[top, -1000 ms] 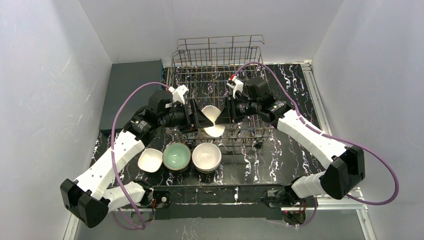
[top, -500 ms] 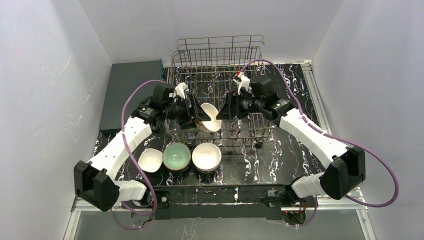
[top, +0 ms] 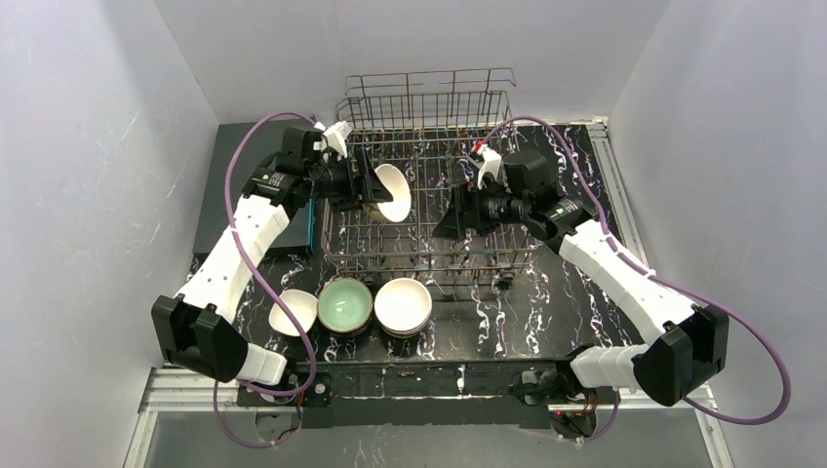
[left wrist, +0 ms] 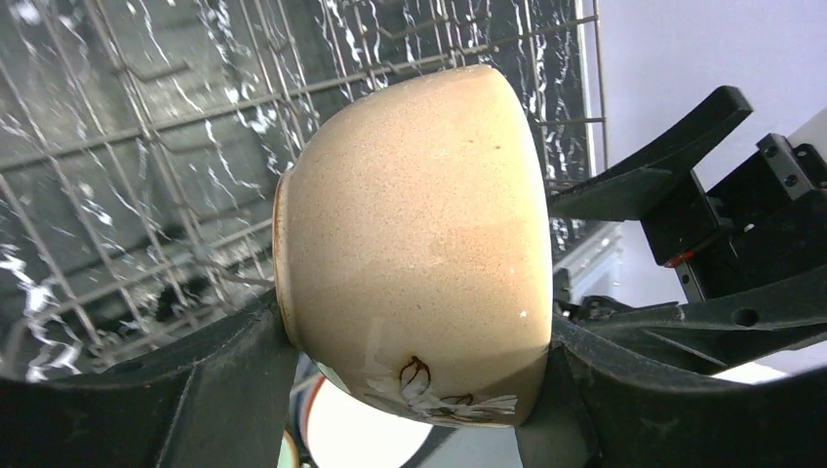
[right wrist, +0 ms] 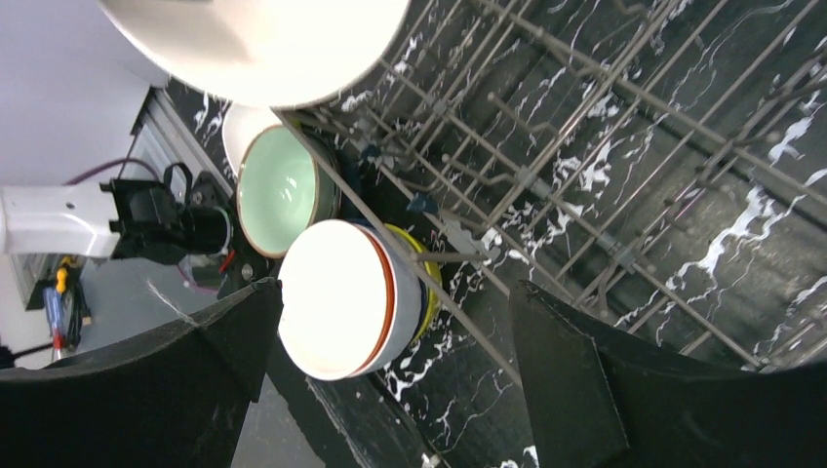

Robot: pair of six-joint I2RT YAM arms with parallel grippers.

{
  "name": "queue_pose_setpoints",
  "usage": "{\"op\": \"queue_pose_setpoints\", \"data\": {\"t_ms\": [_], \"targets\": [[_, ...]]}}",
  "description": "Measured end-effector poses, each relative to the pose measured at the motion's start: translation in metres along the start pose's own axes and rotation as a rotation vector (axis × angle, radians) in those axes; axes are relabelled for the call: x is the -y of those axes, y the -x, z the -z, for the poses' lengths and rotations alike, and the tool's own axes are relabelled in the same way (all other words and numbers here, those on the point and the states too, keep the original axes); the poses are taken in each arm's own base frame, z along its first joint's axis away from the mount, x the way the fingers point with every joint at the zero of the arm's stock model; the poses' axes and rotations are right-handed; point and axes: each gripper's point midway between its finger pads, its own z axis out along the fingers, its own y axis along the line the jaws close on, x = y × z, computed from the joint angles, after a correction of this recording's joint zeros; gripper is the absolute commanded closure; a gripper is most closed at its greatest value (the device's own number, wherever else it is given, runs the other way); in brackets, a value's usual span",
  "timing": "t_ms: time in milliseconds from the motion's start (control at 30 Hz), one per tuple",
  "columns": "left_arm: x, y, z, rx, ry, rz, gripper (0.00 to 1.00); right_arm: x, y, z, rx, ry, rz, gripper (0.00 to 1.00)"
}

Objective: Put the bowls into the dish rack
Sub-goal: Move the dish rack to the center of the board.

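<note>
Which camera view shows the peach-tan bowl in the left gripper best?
Left wrist: the speckled peach-tan ceramic bowl fills the frame, clamped in the left gripper. Top external shows it small, tilted over the silver wire dish rack. Right wrist shows only a cropped pale edge.

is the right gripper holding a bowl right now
No, the right gripper stands wide open with nothing between its fingers; the tan bowl sits in the left gripper.
</note>
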Motion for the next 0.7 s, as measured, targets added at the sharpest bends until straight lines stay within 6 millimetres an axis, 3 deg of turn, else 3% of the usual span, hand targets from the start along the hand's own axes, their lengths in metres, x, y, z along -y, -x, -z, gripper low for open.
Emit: {"op": "queue_pose_setpoints", "data": {"t_ms": [133, 467, 700], "targets": [[-0.003, 0.012, 0.004, 0.041, 0.023, -0.127, 1.0, 0.0, -0.018, -0.003, -0.064, 0.036, 0.004, 0.07], [-0.02, 0.021, -0.012, 0.056, 0.031, -0.357, 1.0, -0.006, -0.034, -0.022, -0.142, 0.12, 0.032, 0.17], [-0.043, 0.006, -0.032, 0.04, 0.019, -0.434, 1.0, -0.006, -0.068, -0.049, -0.268, 0.075, 0.134, 0.28]]}}
